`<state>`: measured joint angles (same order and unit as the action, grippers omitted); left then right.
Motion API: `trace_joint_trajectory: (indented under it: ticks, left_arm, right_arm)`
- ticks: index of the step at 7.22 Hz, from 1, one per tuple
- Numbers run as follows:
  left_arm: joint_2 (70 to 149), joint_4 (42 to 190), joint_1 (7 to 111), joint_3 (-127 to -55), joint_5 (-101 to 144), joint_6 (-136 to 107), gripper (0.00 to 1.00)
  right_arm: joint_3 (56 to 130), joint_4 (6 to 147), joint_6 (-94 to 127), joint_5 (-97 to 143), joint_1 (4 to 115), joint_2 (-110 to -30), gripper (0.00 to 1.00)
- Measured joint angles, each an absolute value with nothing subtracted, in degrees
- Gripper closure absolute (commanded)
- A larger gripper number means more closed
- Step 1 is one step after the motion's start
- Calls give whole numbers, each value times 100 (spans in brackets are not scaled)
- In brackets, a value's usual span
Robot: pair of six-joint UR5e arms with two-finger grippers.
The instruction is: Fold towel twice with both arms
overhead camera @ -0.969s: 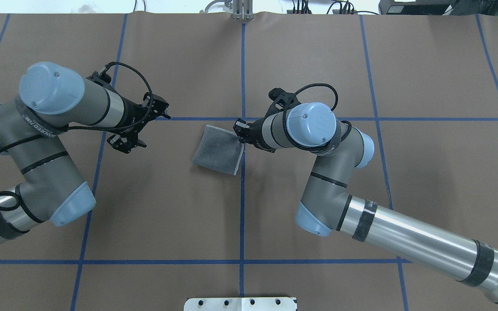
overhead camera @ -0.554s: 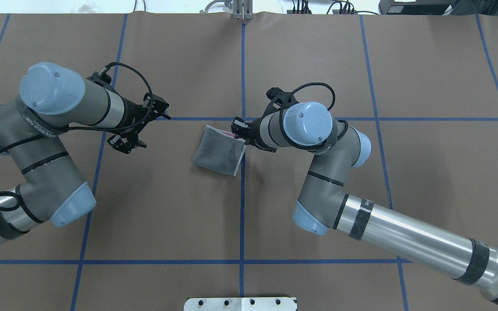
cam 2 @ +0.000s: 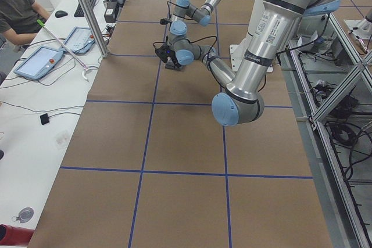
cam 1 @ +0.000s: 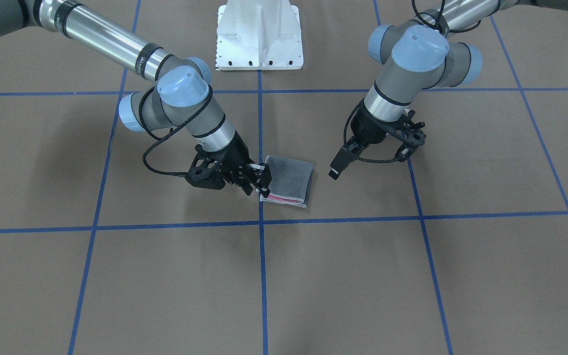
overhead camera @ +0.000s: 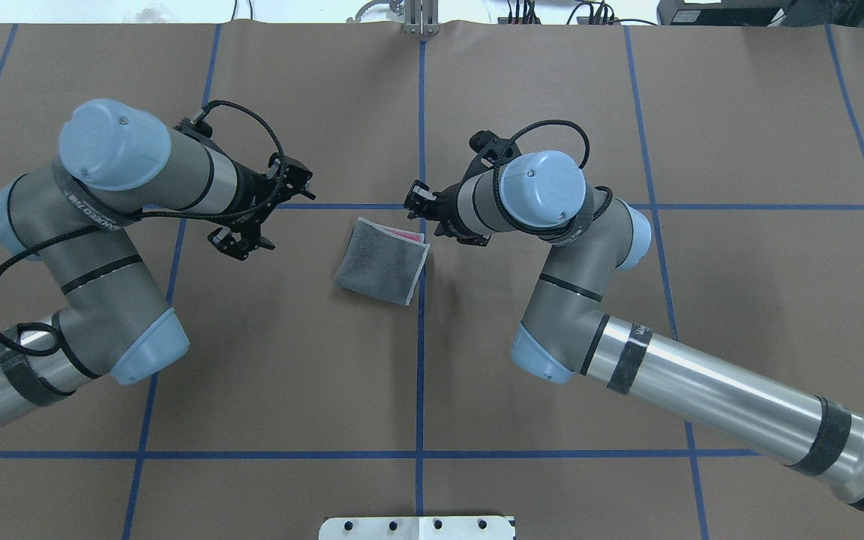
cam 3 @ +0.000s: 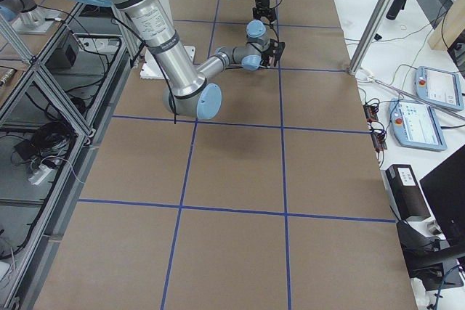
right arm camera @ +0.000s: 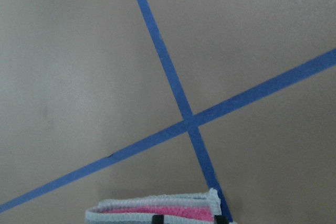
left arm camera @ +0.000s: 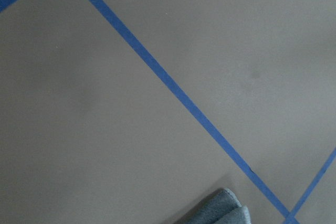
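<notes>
The towel (overhead camera: 382, 261) lies folded on the brown table, dark grey face up, with a pink strip at its far edge. It also shows in the front view (cam 1: 289, 181), in the left wrist view (left arm camera: 220, 211) and in the right wrist view (right arm camera: 157, 211). My right gripper (overhead camera: 417, 201) (cam 1: 262, 183) is open and empty, just past the towel's far right corner and not touching it. My left gripper (overhead camera: 301, 184) (cam 1: 336, 170) hangs above the table to the towel's left, well apart from it, with its jaws apart and empty.
Blue tape lines (overhead camera: 421, 375) cross the brown paper in a grid, and one crossing lies right by the towel. The white pedestal base (cam 1: 259, 44) stands at the robot's edge. A person (cam 2: 17, 4) and tablets (cam 2: 40, 62) are at the side desk.
My right gripper let go of the towel's far right corner and drew back away from it. The top layer settled and a pink edge shows. My left arm shifted slightly forward and toward the towel.
</notes>
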<state>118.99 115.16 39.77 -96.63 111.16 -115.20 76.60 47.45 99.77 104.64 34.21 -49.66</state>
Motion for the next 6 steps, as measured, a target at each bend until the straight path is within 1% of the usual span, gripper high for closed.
trace_joint_trajectory:
  ticks: [3,6]
  left_arm:
    - [12947,11791,3801,-8695,10857,-11518,0]
    - [13538,12673,3595,-7469,10622,-11497,0]
  right_arm:
    - [8155,4720,9688,11901,4407,-5782,0]
    - [8205,4725,9171,12311,4916,-6230,0]
